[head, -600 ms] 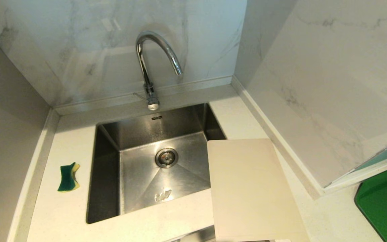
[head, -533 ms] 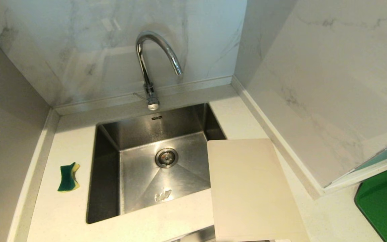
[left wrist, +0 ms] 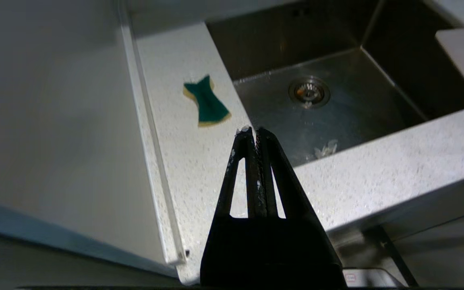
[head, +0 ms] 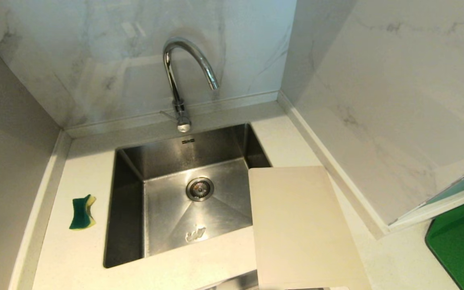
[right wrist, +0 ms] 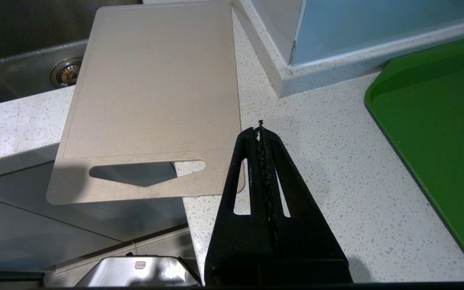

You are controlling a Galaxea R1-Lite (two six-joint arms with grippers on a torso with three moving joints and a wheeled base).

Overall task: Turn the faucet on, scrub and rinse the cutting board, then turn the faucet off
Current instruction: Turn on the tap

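The chrome gooseneck faucet (head: 183, 76) stands behind the steel sink (head: 127, 201), its small lever pointing left at the base; no water runs. The beige cutting board (head: 296, 225) lies flat to the sink's right, overlapping the sink's right rim; its slotted end (right wrist: 147, 173) juts past the counter's front edge. Neither arm shows in the head view. My left gripper (left wrist: 255, 131) is shut and empty, hovering over the front counter strip left of the sink. My right gripper (right wrist: 260, 131) is shut and empty, above the counter beside the board's slotted corner.
A green and yellow sponge (head: 82, 212) lies on the counter left of the sink, also seen as the sponge (left wrist: 206, 101) ahead of my left gripper. A dark green mat (head: 461, 241) sits at the far right. Marble walls close in behind and on the right.
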